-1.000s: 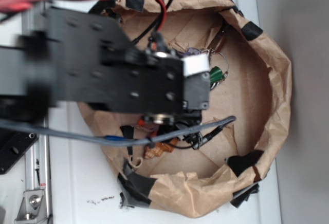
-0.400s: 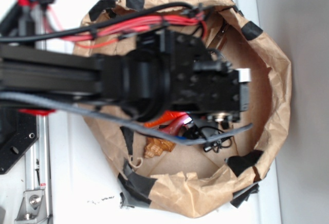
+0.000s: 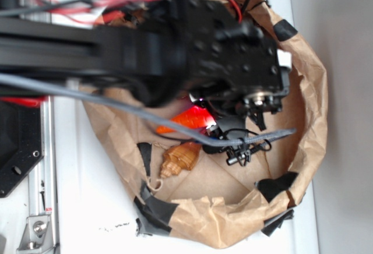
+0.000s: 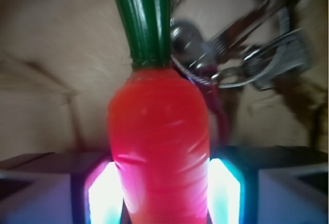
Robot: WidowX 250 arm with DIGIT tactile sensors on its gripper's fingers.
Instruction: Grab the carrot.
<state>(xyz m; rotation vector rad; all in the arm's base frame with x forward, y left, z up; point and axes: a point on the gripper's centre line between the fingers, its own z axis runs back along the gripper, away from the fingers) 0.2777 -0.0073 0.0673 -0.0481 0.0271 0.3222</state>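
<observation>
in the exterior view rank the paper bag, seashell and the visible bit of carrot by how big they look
1. paper bag, by far the largest.
2 and 3. seashell and the visible part of the carrot look about alike; the arm hides most of the carrot, so no firm ranking.

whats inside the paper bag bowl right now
Inside the paper bowl: the carrot between the gripper fingers, a seashell, and metal clips by the green stem. The arm covers the rest.

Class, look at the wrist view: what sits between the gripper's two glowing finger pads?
The carrot fills that gap in the wrist view, its orange body between the pads of the gripper, green stem pointing away.
</observation>
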